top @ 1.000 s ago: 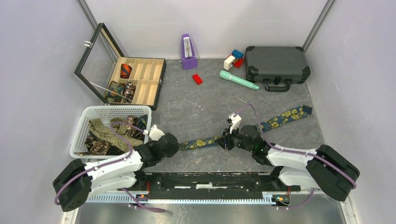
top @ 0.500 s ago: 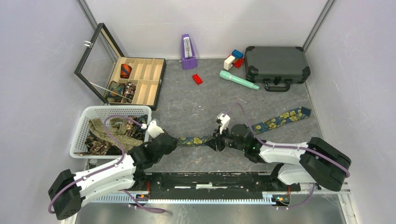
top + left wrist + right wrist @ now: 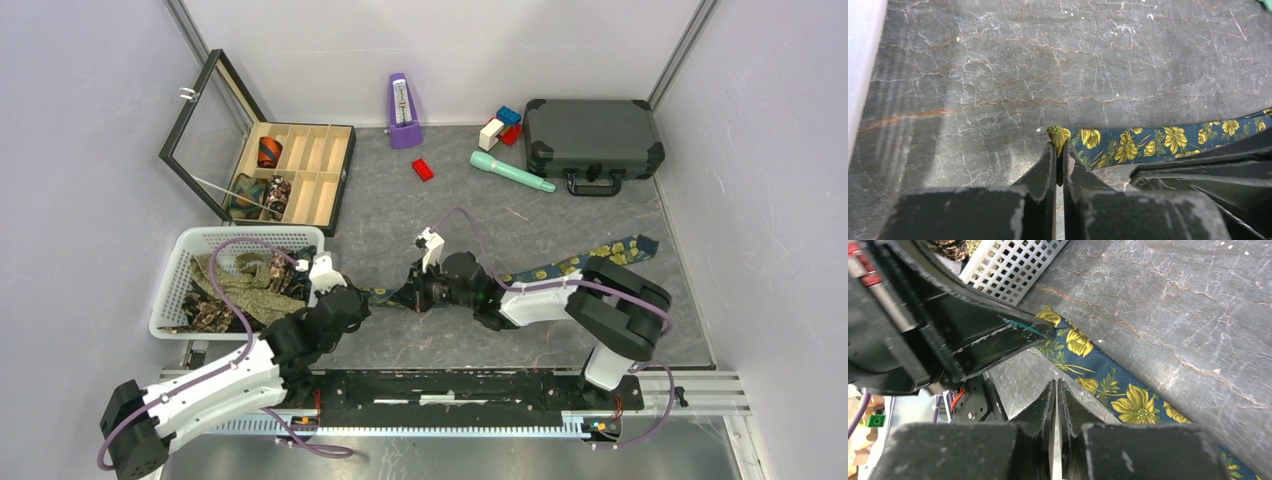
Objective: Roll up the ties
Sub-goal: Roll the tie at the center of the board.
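Near the left edge of the desk a white basket holds a heap of loose ties. Behind it, toward the far left corner, an open wooden box has rolled coils in some of its compartments. Just right of the basket, close to the near edge, the left pincer is closed to a thin slit on the tip of the navy tie, whose yellow-flowered end pokes out past the fingertips. The right pincer sits just beside it, its jaws pressed almost together. Its tips rest at the navy tie's near edge, with no fabric visibly between them. From there the navy tie slopes down to the desk, running as a long strip toward the right edge.
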Motion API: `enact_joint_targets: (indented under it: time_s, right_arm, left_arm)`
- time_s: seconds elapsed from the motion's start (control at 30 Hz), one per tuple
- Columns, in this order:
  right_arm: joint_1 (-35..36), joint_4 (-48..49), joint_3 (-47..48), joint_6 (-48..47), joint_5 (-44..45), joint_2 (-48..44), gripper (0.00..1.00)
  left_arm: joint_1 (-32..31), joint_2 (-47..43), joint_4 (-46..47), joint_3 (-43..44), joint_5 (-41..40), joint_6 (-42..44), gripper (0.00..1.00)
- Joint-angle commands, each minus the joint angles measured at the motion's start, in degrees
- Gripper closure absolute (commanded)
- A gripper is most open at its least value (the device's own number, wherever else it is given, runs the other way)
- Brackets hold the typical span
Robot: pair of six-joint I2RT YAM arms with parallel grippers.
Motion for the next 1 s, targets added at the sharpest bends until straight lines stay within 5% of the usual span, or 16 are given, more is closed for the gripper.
enact_joint_targets:
  time_s: [0.0, 0.4, 0.97]
  right_arm:
    - [0.8, 4.95, 4.16, 5.08, 0.11, 5.45, 0.93]
    - [1.48, 3.97, 13.71, 4.52, -0.44, 17.11, 0.97]
    - [1.49, -5.04, 15.91, 0.88, 2.96, 13.59, 0.97]
  left_arm:
    - [-0.07, -1.99, -1.29, 1.94, -3.91, 4.66, 0.98]
    - [-0.07, -1.66, -3.06, 2.97, -5.3, 6.28, 0.98]
    - [-0.04, 10.42, -8.47, 8.25, -12.35, 0.68, 0.98]
